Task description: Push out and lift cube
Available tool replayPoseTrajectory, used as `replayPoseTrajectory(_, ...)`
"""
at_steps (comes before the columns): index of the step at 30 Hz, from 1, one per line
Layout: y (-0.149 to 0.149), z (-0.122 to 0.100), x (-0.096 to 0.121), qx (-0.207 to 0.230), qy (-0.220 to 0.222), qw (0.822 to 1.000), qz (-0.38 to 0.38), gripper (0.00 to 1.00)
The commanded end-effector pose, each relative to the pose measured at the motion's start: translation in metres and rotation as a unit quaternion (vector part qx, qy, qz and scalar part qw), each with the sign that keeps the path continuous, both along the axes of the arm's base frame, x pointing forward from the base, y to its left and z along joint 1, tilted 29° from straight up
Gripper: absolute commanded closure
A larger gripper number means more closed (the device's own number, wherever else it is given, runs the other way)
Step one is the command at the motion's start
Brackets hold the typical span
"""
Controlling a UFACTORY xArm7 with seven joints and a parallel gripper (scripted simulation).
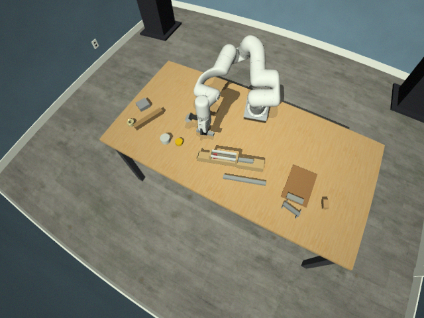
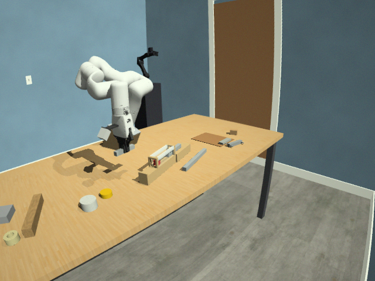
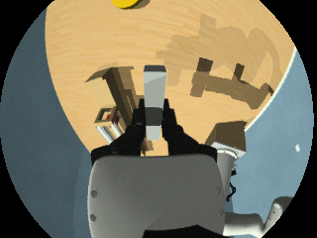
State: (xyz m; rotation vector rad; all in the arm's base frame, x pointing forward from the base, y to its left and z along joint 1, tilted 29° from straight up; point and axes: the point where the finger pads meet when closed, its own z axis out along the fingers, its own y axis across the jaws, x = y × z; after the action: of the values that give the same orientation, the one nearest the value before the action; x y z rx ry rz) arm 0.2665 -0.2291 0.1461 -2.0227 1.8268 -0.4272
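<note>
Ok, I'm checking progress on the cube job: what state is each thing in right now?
Claw: shut on the short grey bar.
Short grey bar: gripped, low over the table.
Red cube: inside the channel, not pushed out.
Channel: flat on the table, untouched.
Long grey bar: lying loose beside the channel.
</note>
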Motion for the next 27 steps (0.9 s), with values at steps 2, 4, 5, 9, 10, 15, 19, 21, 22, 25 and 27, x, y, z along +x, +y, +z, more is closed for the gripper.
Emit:
replayPoseTrajectory(2,0.064,0.03,0.037,-0.02,0.007,1.0,-0.005,1.0)
replayPoseTrajectory(4,0.091,0.035,0.043,-0.025,0.004,1.0,0.002,1.0)
replayPoseTrajectory(5,0.104,0.036,0.044,-0.027,0.002,1.0,0.006,1.0)
replayPoseTrajectory(9,0.153,0.042,0.05,-0.029,-0.002,0.999,0.018,1.0)
replayPoseTrajectory(10,0.163,0.041,0.047,-0.029,-0.004,0.999,0.025,1.0)
replayPoseTrajectory(15,0.227,0.039,0.037,-0.027,-0.009,0.998,0.053,1.0)
replayPoseTrajectory(19,0.276,0.037,0.027,-0.026,-0.009,0.998,0.061,1.0)
replayPoseTrajectory(21,0.3,0.037,0.022,-0.026,-0.009,0.998,0.061,1.0)
replayPoseTrajectory(22,0.312,0.037,0.02,-0.026,-0.009,0.998,0.061,1.0)
replayPoseTrajectory(25,0.346,0.038,0.015,-0.026,-0.009,0.998,0.061,1.0)
replayPoseTrajectory(27,0.364,0.034,0.016,-0.026,-0.008,0.998,0.062,1.0)
